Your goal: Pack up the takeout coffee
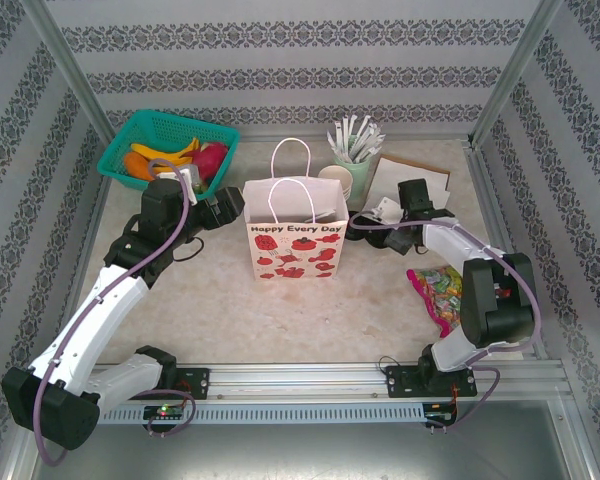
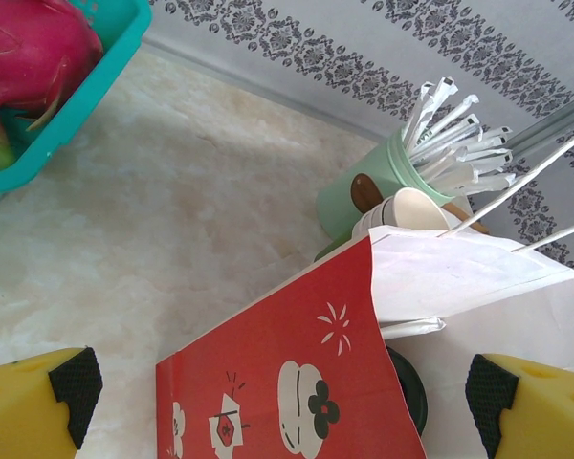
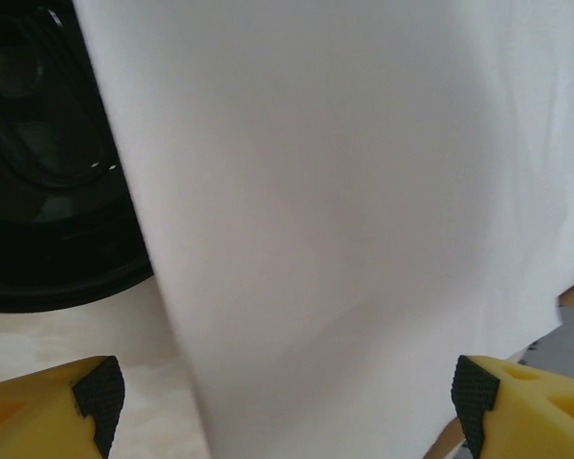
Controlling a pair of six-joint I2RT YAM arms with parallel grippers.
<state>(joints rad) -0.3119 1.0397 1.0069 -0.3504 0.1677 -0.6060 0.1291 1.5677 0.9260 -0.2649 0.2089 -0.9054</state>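
Observation:
The paper bag (image 1: 291, 240), white with red prints and white handles, stands open at mid-table. In the left wrist view, a round black lid (image 2: 409, 390) with a dark green edge peeks from behind the bag's red side panel (image 2: 287, 373), against the bag's white paper. I take it for the takeout coffee; its cup sides are hidden. My left gripper (image 1: 234, 205) (image 2: 282, 402) is open at the bag's left side, with the red panel between its fingers. My right gripper (image 1: 406, 226) (image 3: 287, 402) is open at the bag's right side, facing white paper (image 3: 344, 191). A black round shape (image 3: 38, 143) lies behind that paper.
A mint-green holder of white sticks (image 1: 356, 160) (image 2: 402, 167) and stacked cream cups (image 1: 335, 181) stand behind the bag. A teal basket of fruit (image 1: 120, 158) sits at the back left. A brown-backed board (image 1: 412, 172) lies at the back right and a colourful candy packet (image 1: 436, 294) at the right.

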